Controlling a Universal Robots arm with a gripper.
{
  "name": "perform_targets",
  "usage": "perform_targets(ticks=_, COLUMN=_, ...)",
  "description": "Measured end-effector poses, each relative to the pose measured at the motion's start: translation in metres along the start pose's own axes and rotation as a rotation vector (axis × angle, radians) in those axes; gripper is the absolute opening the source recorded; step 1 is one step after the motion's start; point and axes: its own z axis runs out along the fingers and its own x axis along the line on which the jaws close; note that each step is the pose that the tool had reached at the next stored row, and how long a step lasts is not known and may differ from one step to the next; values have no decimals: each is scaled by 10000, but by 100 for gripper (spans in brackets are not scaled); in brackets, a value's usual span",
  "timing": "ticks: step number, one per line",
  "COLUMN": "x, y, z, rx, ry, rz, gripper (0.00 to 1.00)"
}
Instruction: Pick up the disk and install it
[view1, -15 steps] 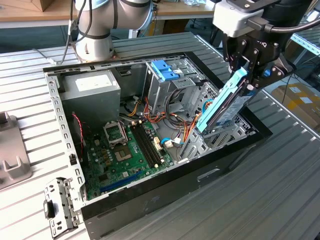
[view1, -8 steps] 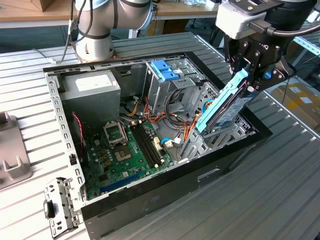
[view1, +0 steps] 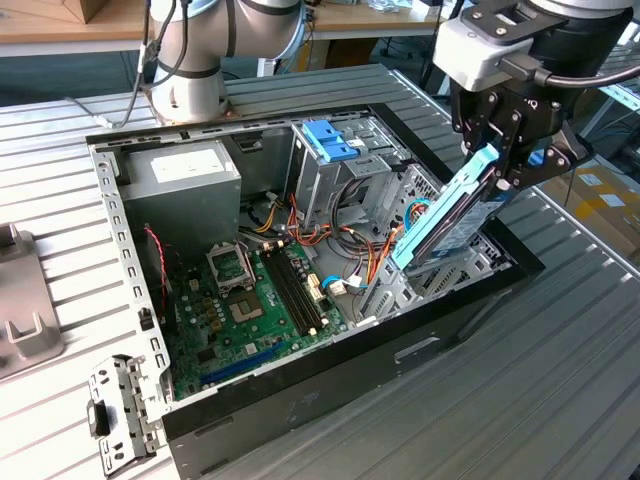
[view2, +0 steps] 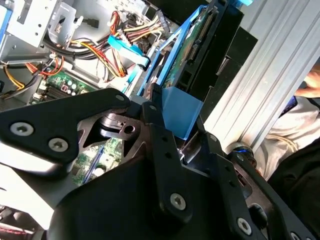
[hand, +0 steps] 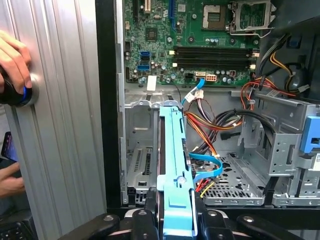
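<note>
- Gripping the disk (view1: 450, 215) by its top blue rail, the fingers (hand: 150, 212) are clamping it, tilted over the case's (view1: 300, 400) front bay.
- Keeping the rails lined up with the metal cage (hand: 140, 150) is looking key; the cables (hand: 215, 125) are sitting close.

Open computer case (view1: 300, 400) at centre frame of the exterior view, lying on the table (view1: 560, 380). Inside, motherboard (view1: 250, 300) low at centre-left; power-supply box (view1: 185, 180) above it at upper left; drive cage (view1: 335, 165) at upper centre, cables (view1: 340, 240) just below. At centre-right, disk (view1: 450, 215) tilted on edge over the case's right end, upper end between the gripper (view1: 500, 150) fingers. Loose metal bracket (view1: 120, 410) at lower left, just outside the case
</note>
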Motion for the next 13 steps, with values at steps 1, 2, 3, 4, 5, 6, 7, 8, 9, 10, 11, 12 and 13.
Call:
perform_targets(ticks=1, x=3, y=1, z=8, rx=-10, ry=-6, rz=1, gripper=37)
perform_targets(ticks=2, x=9, y=2, z=16, rx=-18, ry=-27, rz=6, gripper=37)
perform_targets(ticks=3, x=12, y=2, z=19, rx=-20, ry=-48, rz=11, gripper=37)
perform_targets(ticks=4, x=15, y=1, z=19, rx=-21, ry=-63, rz=15, gripper=37)
perform_targets(ticks=5, x=15, y=1, z=16, rx=-22, ry=-78, rz=19, gripper=37)
perform_targets(ticks=6, x=16, y=-2, z=4, rx=-24, ry=-91, rz=23, gripper=37)
perform_targets(ticks=7, x=17, y=-5, z=-10, rx=-24, ry=-100, rz=26, gripper=37)
perform_targets(ticks=8, x=16, y=-21, z=-64, rx=-22, ry=-93, rz=22, gripper=37)
perform_targets(ticks=9, x=16, y=-34, z=-114, rx=-22, ry=-101, rz=24, gripper=37)
perform_targets(ticks=10, x=16, y=-45, z=-152, rx=-23, ry=-108, rz=26, gripper=37)
perform_targets(ticks=11, x=15, y=-57, z=-187, rx=-23, ry=-112, rz=25, gripper=37)
perform_targets(ticks=12, x=14, y=-72, z=-225, rx=-24, ry=-120, rz=27, gripper=37)
perform_targets(ticks=13, x=14, y=-86, z=-250, rx=-24, ry=-123, rz=29, gripper=37)
